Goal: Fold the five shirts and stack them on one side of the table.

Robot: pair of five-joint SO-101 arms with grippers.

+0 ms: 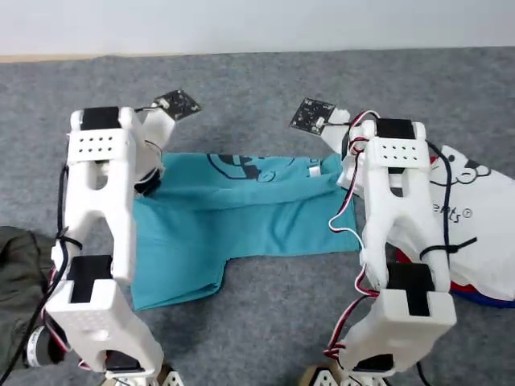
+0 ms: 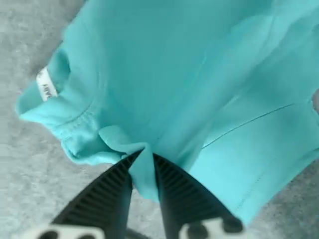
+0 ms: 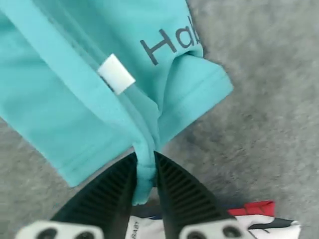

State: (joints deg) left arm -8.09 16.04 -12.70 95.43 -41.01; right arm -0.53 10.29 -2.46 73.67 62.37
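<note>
1. High view: the teal shirt (image 1: 241, 217) lies spread on the grey table cover (image 1: 282, 322) between the two arms, with one sleeve reaching toward the near edge. The left arm (image 1: 100, 209) stands over one end of the shirt and the right arm (image 1: 398, 209) over the other end, each bent down to the far edge of the cloth. A white shirt (image 1: 483, 201) with a printed figure lies beside and partly under the right arm, with red and blue cloth showing beneath it. A dark olive cloth (image 1: 20, 273) is bunched at the table's edge next to the left arm's base.

2. Left wrist view: the left gripper (image 2: 142, 157) has its black ribbed fingers (image 2: 112, 186) closed tight on a small fold of the teal shirt, and the fabric is pinched up between them. A small white label (image 2: 46, 83) sits at the rolled edge of the shirt nearby. Grey cover shows around the cloth.

3. Right wrist view: the right gripper (image 3: 145, 158) has its fingers clamped on a narrow ridge of the teal shirt's hem, which runs down between them. A white tag (image 3: 115, 73) and dark lettering (image 3: 169, 42) sit on the fabric just beyond. White and red cloth lies close to the gripper's base.
</note>
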